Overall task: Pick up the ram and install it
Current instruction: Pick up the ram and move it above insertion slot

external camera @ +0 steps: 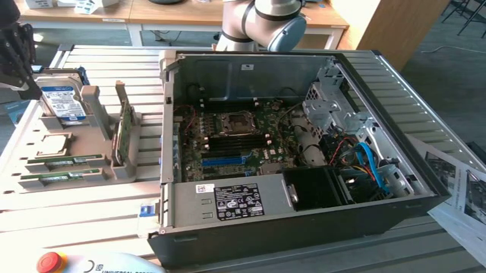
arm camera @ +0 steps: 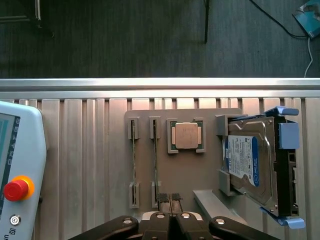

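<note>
Black claw (arm camera: 170, 200) is pressed together, nothing between its tips. It hangs over the grey holder (arm camera: 192, 175), tips well above the nearer ram stick (arm camera: 155, 160) and apart from it, only lining up with one end of it in the wrist view. That ram stick sits on edge in its holder slot, not lifted. The second ram stick (arm camera: 134, 160) stands parallel in the next slot, just beside it.

On the other side of the nearer stick a CPU chip (arm camera: 186, 136) lies flat in a square pocket. Past that, a hard drive (arm camera: 252, 167) with a blue-and-white label leans tilted in the holder's end bracket.

In the exterior view a larger green card (external camera: 122, 133) stands on edge in the holder, between the sticks and the PC case (external camera: 304, 233). Dark hardware (external camera: 15, 57) at that view's left edge, above the hard drive, is probably the wrist.

The case lies open on the slatted metal tabletop (arm camera: 90, 150), motherboard (external camera: 243, 136) exposed, blue slot (external camera: 227, 161) showing, well apart from both sticks. A teach pendant (arm camera: 20, 145) with a red button (arm camera: 16, 189) rests on the tabletop near the holder.
</note>
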### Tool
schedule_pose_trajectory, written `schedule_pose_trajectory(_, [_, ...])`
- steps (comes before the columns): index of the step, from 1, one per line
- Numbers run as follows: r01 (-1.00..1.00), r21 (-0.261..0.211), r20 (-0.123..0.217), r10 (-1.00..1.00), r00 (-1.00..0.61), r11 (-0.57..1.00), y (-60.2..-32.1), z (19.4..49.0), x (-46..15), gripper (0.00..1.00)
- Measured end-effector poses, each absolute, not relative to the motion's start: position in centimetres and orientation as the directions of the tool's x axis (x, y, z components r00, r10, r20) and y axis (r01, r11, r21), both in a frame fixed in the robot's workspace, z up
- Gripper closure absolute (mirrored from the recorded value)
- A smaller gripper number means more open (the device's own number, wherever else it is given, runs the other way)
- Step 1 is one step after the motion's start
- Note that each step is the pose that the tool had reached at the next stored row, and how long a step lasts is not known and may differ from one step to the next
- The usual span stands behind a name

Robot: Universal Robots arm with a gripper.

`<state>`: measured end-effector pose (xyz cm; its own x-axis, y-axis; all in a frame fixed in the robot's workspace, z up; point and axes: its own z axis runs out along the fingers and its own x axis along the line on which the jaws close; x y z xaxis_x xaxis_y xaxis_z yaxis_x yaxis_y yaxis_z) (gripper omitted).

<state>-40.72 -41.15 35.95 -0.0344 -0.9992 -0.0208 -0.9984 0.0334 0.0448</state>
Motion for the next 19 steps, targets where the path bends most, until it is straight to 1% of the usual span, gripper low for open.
schedule_pose_trajectory(19, [-0.998, 0.045, -0.020, -0.999, -0.034, 0.033, -41.1, 33.0, -40.8, 0.89])
